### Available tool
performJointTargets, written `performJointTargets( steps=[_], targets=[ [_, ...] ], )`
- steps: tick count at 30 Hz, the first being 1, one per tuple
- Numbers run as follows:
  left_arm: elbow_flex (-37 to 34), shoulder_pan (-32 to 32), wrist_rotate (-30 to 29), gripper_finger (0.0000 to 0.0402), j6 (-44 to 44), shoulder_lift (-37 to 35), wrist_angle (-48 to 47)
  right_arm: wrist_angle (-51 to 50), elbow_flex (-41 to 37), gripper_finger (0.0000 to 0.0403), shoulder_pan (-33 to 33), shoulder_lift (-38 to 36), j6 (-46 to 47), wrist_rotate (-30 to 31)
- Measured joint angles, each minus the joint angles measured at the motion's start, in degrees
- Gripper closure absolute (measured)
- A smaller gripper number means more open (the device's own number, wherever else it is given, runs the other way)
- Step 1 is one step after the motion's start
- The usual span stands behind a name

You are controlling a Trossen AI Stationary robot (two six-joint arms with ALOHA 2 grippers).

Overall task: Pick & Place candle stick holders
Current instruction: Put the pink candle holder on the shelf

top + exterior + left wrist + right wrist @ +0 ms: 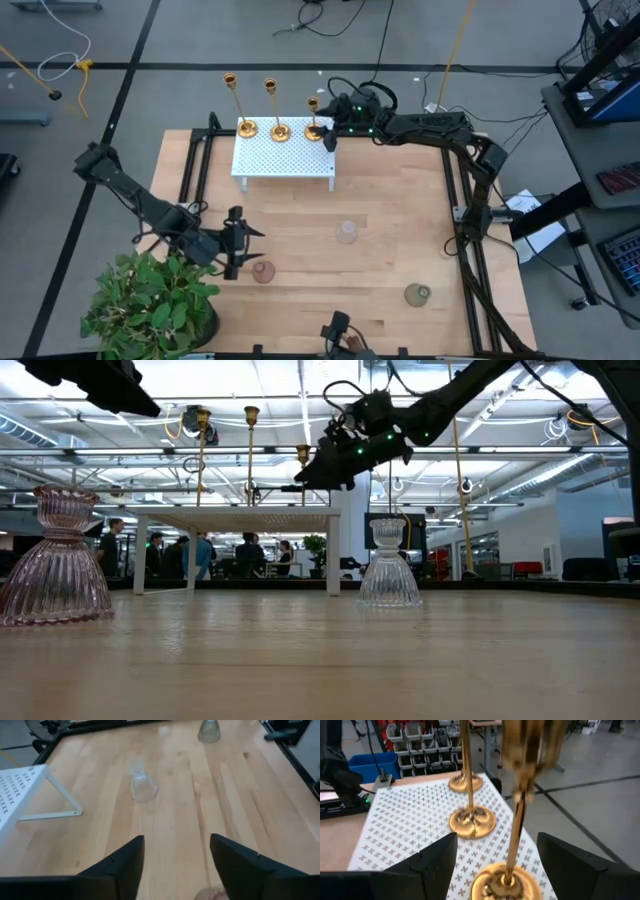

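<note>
Three gold candlesticks stand by their round bases on a white perforated stand point(290, 160) at the table's far side: left point(247, 128), middle point(281, 131) and right point(316, 130). My right gripper point(331, 138) is open beside the right one. In the right wrist view its fingers stand on either side of that candlestick's base point(506, 884) and stem without touching; the middle one point(472, 822) and the left one point(465, 782) lie beyond. My left gripper point(238, 243) is open and empty near the table's near left, well above the wood.
A clear glass holder point(347, 232) stands mid-table, a pink one point(263, 271) just near-right of my left gripper, and a greenish one point(417, 293) at the near right. A potted plant point(150, 305) fills the near left corner. Black rails point(462, 200) run along the sides.
</note>
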Motion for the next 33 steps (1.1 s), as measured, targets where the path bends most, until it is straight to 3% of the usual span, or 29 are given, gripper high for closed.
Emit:
performJointTargets(
  steps=[5, 10, 19, 25, 33],
  targets=[
    [2.5, 0.0, 1.6, 0.0116, -1.9, -4.3, -11.6, -5.4, 0.0, 0.0133, 0.0, -2.9, -1.0, 0.1],
    [-0.6, -0.2, 5.9, 0.0091, -5.8, -5.5, -11.8, -9.3, 0.0, 0.0132, 0.0, -5.4, -1.5, 0.6],
    [-14.9, -2.0, 8.2, 0.0118, -8.1, -4.4, 7.5, -10.6, -5.7, 0.0132, 0.2, -9.7, -3.0, 4.7],
    [-19.0, -3.4, 10.7, 0.0140, -11.0, -4.4, 12.8, -9.9, -10.4, 0.0133, 0.5, -14.0, -1.8, 4.6],
    [-25.4, -4.9, 11.2, 0.0128, -10.8, -4.4, 27.5, -4.1, -18.9, 0.0133, 0.6, -21.0, 1.1, 4.6]
  ],
)
